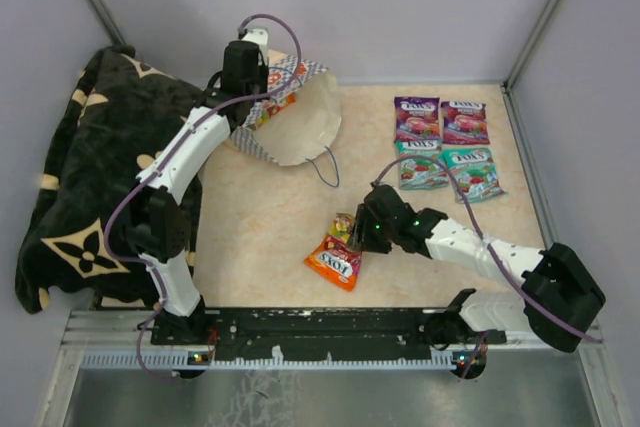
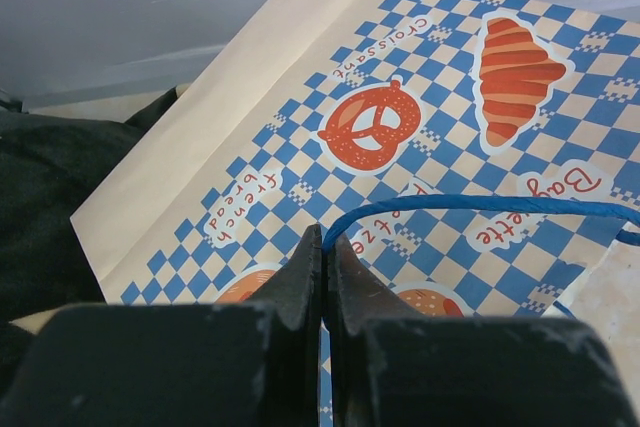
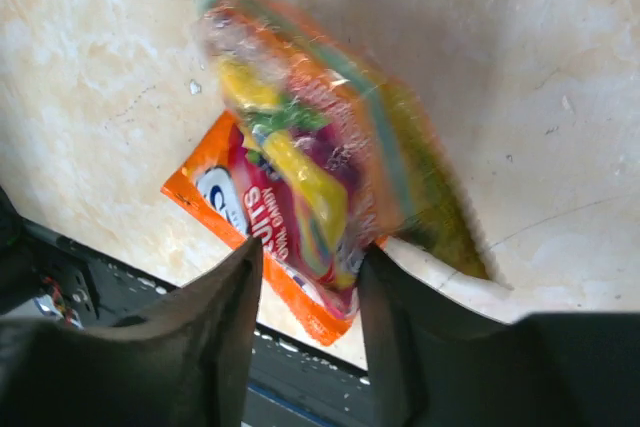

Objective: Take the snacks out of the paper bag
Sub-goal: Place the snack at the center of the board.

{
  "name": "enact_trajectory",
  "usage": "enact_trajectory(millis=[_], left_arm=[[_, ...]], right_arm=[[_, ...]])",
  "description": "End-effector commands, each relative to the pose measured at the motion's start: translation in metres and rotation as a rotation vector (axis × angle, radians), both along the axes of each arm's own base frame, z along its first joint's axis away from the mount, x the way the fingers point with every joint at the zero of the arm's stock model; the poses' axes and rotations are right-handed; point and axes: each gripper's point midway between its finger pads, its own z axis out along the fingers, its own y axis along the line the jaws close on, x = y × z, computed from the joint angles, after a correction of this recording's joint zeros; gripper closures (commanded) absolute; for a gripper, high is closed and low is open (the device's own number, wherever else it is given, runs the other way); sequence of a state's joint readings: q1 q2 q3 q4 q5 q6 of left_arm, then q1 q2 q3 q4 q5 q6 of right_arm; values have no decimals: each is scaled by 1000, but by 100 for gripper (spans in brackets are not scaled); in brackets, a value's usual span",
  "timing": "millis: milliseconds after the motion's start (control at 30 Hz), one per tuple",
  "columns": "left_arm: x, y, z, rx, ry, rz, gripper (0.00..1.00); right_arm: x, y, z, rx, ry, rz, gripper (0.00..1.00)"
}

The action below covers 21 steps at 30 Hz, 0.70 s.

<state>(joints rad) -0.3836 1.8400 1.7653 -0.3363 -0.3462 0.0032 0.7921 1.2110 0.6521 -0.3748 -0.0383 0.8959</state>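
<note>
A blurred yellow-green glossy candy packet (image 3: 300,147) is hanging between the parted fingers (image 3: 220,317) of the right gripper (image 3: 310,257), just above the table; the jaws are standing a little apart, and whether they are pressing the packet or letting it go I cannot tell. Under it an orange glossy candy packet (image 3: 205,187) is lying flat near the table's near edge, its white lettering reading roughly "FRUITS CANDY". Two purple-pink packets (image 1: 417,119) and two teal packets (image 1: 472,173) are lying in a neat block at the far right (their white logos too small to read). The cream-white paper bag with the blue-white checkered band (image 2: 300,77) is lying on its side at the far left, mouth facing the packets, printed with "Croissant", "French bread" and "Baguette". The left gripper (image 2: 323,239) is clamping tight on the bag's thin blue string handle (image 2: 480,205). A black floral blanket (image 1: 90,177) is lying beside the bag on the beige marbled table (image 1: 260,217).
</note>
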Motion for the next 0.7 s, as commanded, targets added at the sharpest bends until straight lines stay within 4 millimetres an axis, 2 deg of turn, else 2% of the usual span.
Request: enact_trajectory(millis=[0,100,167,467,667], left_arm=[[-3,3,6,-17,-14,-9,100],[-7,4,5,-14,-8,-8,100],[-10,4,5,-14,-5,-10,100],[-17,-3,6,-7,21,-81,100],[-23,-6,15,-16,7,-107,100]], right_arm=[[22,13,42,30,-135,24,42],[25,1,45,-47,-155,33,14],[29,-6,54,-85,-195,37,2],[43,-18,107,-167,-410,181,1],[42,-7,114,-196,-396,319,1]])
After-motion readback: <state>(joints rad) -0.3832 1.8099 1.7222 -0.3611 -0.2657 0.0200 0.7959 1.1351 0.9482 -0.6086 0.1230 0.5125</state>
